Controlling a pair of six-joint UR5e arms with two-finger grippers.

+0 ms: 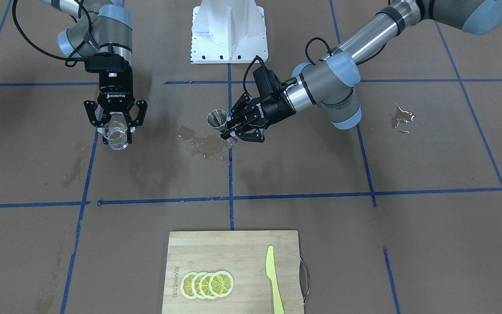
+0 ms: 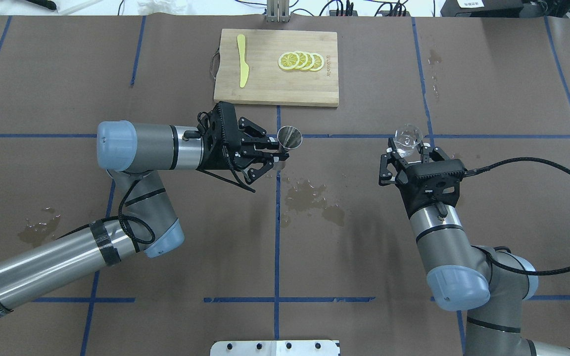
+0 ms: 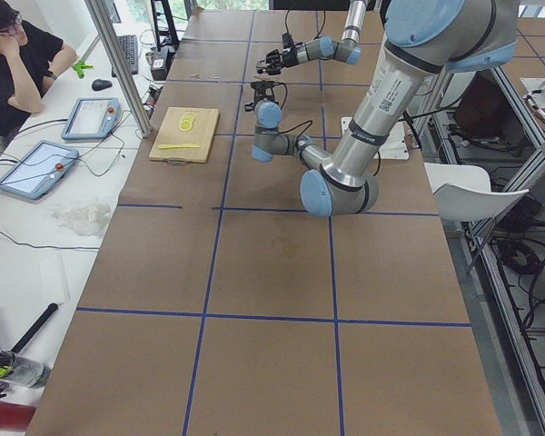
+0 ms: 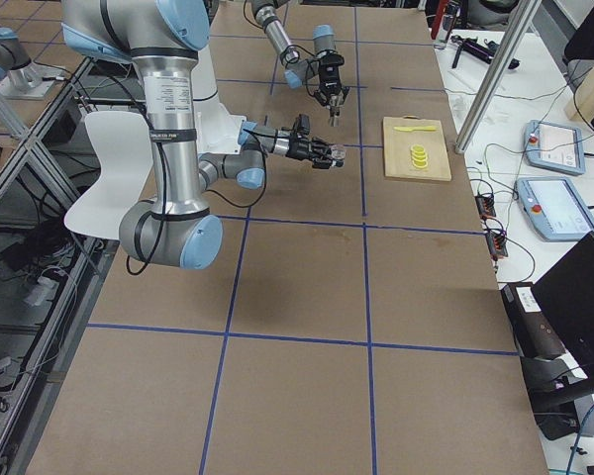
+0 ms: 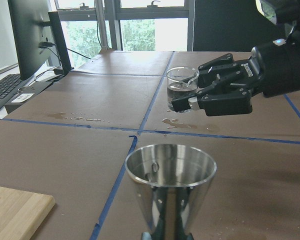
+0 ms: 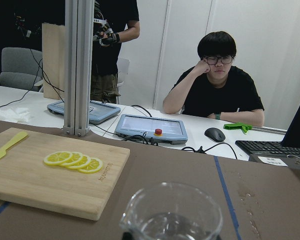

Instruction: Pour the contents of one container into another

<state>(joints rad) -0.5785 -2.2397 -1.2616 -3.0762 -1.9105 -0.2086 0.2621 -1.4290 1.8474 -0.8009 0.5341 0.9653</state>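
Over the brown bench [image 2: 364,257], the right jaws were closed around the clear tumbler [image 2: 408,136], upright and part-filled with liquid, well apart from the steel jigger [image 2: 290,137], gripped upright at its waist by the left jaws.

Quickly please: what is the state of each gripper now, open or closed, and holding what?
Left gripper: closed on the steel jigger.
Right gripper: closed on the glass tumbler.
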